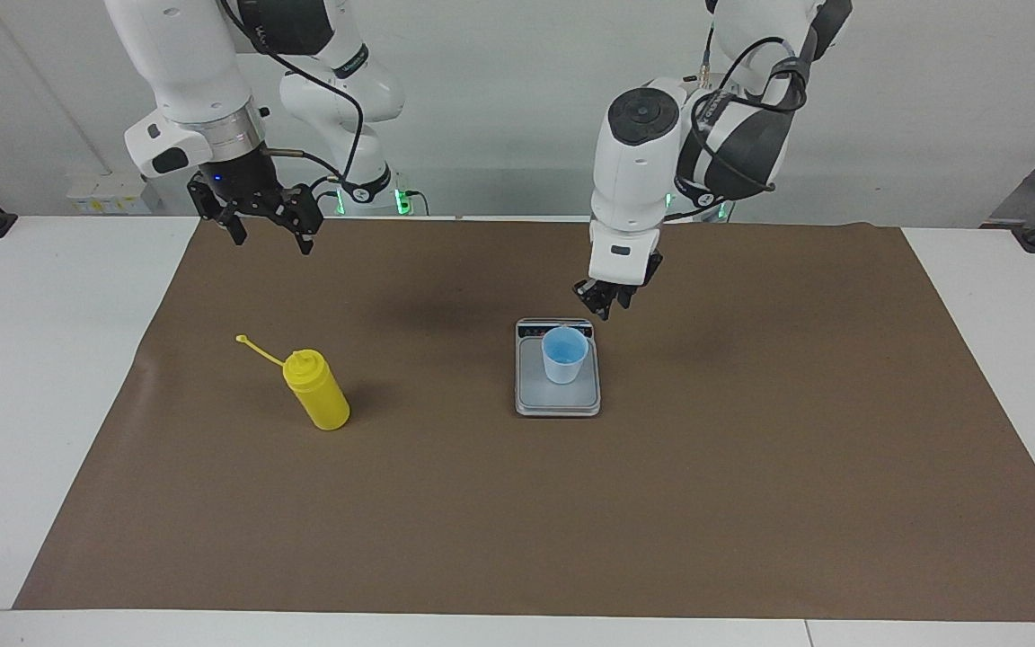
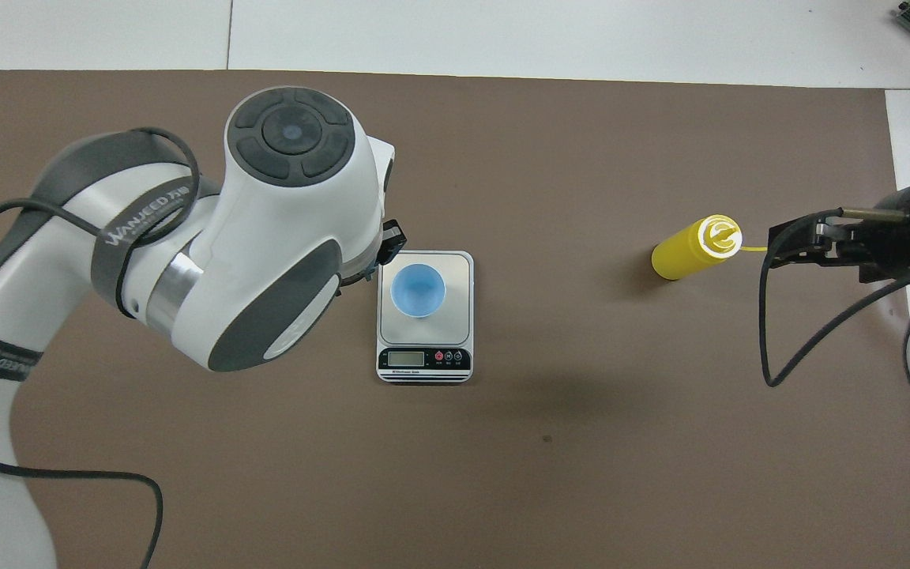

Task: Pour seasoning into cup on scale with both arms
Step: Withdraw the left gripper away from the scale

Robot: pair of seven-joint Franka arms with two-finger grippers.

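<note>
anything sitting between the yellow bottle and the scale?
Nothing: between the yellow bottle and the scale there is only bare brown mat, seen in both views.

From overhead, the left gripper [image 2: 392,241] is mostly hidden under its own arm; the scale's [image 2: 455,273] display reading is too small to tell.

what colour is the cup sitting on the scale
Light blue: the cup stands on the pale plate of the scale. It shows best in the overhead view.
</note>
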